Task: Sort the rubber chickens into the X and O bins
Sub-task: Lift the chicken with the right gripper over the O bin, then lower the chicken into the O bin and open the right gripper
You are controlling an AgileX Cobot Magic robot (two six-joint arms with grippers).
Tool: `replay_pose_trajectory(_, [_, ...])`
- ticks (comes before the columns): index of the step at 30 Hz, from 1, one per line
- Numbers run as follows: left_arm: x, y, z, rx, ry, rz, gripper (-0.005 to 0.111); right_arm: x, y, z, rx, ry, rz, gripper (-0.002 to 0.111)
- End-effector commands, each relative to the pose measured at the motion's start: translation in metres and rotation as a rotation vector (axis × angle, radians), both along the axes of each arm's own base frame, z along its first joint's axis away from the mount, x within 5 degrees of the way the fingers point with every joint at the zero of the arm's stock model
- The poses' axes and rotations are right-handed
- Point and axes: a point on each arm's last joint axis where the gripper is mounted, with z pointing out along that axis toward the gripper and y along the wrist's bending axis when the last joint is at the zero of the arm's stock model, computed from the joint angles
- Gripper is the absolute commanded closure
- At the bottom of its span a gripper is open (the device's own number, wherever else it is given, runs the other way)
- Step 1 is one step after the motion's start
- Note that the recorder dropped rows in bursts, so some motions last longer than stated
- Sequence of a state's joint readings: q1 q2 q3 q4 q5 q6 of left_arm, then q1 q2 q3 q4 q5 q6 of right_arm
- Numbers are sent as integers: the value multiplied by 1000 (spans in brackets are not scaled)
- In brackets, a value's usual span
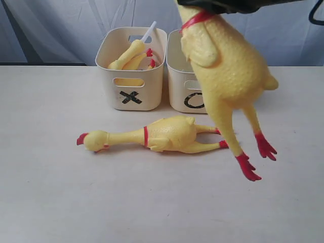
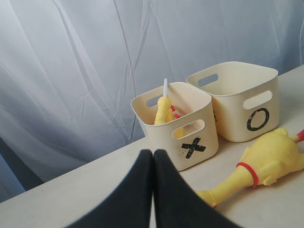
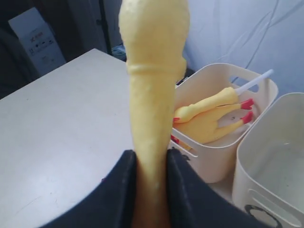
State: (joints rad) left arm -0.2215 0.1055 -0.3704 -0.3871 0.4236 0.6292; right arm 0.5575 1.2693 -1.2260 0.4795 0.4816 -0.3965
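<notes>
A large yellow rubber chicken (image 1: pixel 228 66) hangs feet down in front of the O bin (image 1: pixel 181 88). My right gripper (image 3: pixel 152 159) is shut on its neck (image 3: pixel 151 109), high at the exterior view's top edge (image 1: pixel 228 4). A second large chicken (image 1: pixel 162 134) lies on its side on the table before both bins, head to the left. One smaller chicken rests in the X bin (image 1: pixel 132 88), feet up. The O bin (image 3: pixel 266 161) looks empty inside. My left gripper (image 2: pixel 153 153) is shut on nothing, above the table short of the X bin (image 2: pixel 190 130) and the lying chicken (image 2: pixel 266 161).
A white stick (image 1: pixel 149 31) pokes out of the X bin. The two bins stand side by side at the table's back edge, with a pale curtain (image 1: pixel 61 30) behind them. The table (image 1: pixel 76 202) is white and wide.
</notes>
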Motion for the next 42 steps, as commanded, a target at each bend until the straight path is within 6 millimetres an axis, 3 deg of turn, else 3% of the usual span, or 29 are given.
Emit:
replay_pose_trajectory(1, [-1, 0, 0, -14, -6, 3, 107, 4, -19, 11, 41, -34, -78, 109])
replay_pose_trajectory(13, [-1, 0, 0, -14, -6, 3, 107, 26, -63, 16, 116, -41, -240, 109])
replay_pose_trajectory(21, [-1, 0, 0, -14, -6, 3, 107, 48, -91, 28, 353, -108, -401, 109])
replay_pose_trajectory(29, [-1, 0, 0, -14, -6, 3, 107, 94, -116, -1, 464, -50, -617, 109])
replay_pose_trajectory(33, [-1, 0, 0, -15, -6, 3, 107, 125, -121, -15, 492, 7, -644, 109])
replay_pose_trajectory(42, [-1, 0, 0, -18, -5, 2, 107, 184, -109, 0, 473, -68, -547, 109])
